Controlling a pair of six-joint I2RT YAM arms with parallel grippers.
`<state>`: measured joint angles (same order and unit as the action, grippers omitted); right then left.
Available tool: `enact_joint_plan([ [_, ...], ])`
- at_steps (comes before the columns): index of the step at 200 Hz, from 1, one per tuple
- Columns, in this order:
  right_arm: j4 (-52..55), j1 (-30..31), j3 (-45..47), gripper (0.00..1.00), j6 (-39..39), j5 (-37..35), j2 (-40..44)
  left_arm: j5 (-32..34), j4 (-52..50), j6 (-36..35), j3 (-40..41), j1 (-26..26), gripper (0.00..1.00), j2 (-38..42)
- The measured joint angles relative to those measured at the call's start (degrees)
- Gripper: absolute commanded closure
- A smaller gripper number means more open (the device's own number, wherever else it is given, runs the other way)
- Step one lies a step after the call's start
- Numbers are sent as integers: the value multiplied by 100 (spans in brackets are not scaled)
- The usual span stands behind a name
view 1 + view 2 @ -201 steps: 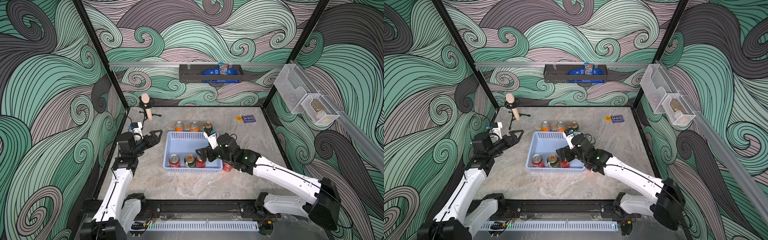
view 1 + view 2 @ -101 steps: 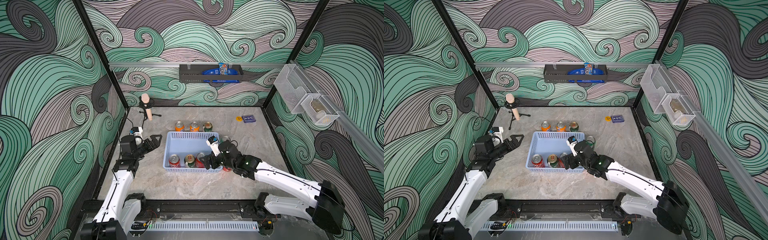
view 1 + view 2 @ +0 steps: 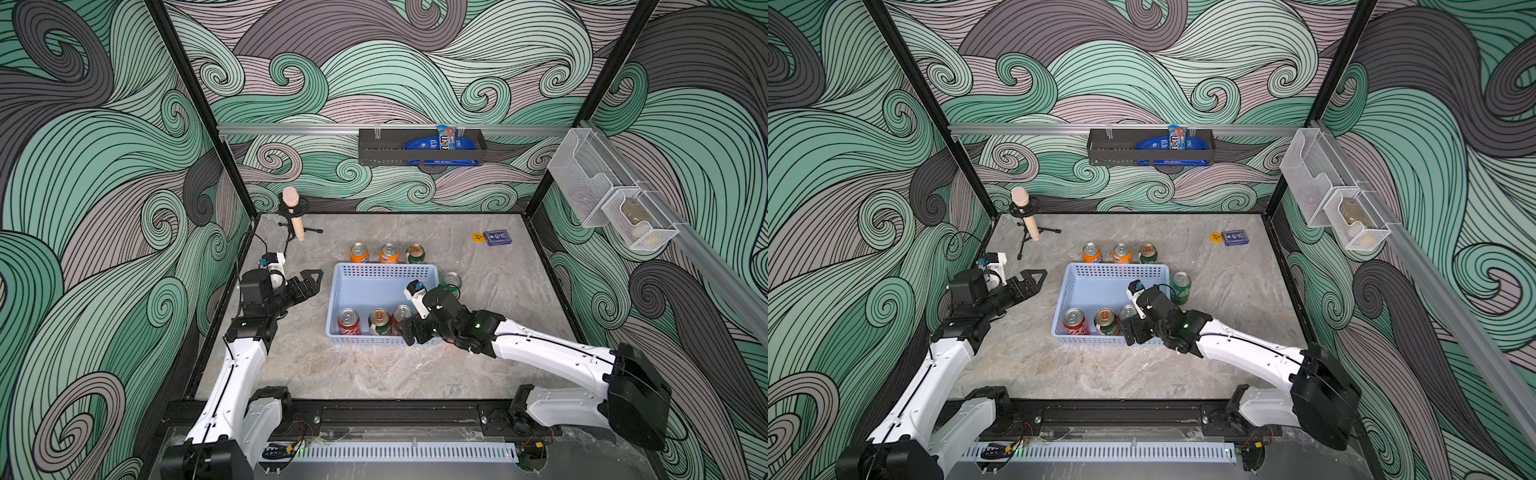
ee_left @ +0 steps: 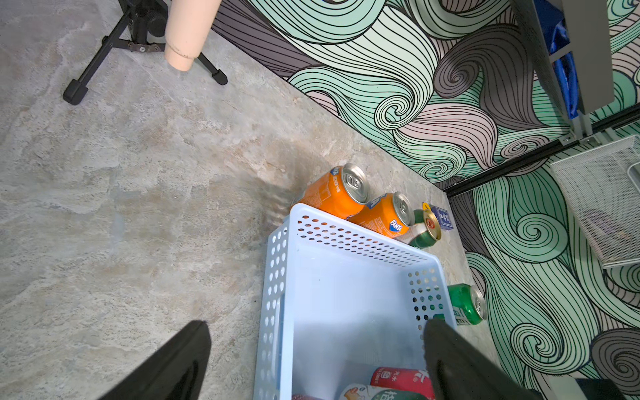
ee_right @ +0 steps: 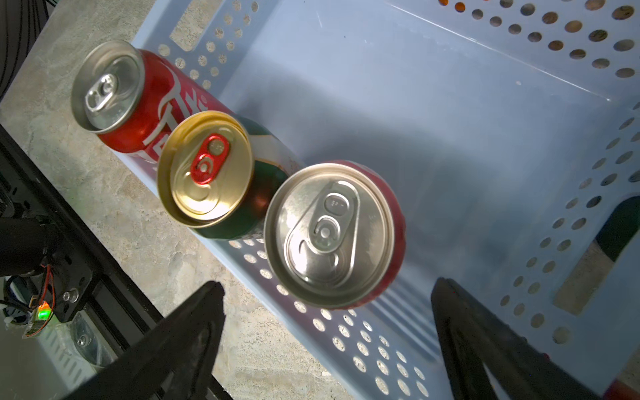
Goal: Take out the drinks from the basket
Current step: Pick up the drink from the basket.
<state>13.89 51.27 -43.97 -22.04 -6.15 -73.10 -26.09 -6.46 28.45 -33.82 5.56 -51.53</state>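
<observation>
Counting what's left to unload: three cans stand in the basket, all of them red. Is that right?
Not all. Three cans stand in the basket, but only the outer two are red; the middle can is green with a gold top, plain in the right wrist view.

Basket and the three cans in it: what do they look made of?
Basket: moulded plastic by the look, light blue with a smooth satin sheen, its sides punched with round holes. Red cans and middle can: thin metal, probably aluminium. The red ones have glossy silvery lids with pull tabs, the middle one a gold lid with a red tab. The bodies carry printed colour.
</observation>
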Motion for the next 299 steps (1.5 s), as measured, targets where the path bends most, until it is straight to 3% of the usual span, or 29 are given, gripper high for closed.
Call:
enact_joint_plan([
  [190,-835,4,17,9,138,-105,-1025,0,0,2,0,0,1,76],
  [261,-1185,4,120,25,122,-131,-1145,-2,2,2,0,0,1,131],
  [299,-1099,4,474,35,-11,-439,-586,-26,11,7,2,0,1,151],
])
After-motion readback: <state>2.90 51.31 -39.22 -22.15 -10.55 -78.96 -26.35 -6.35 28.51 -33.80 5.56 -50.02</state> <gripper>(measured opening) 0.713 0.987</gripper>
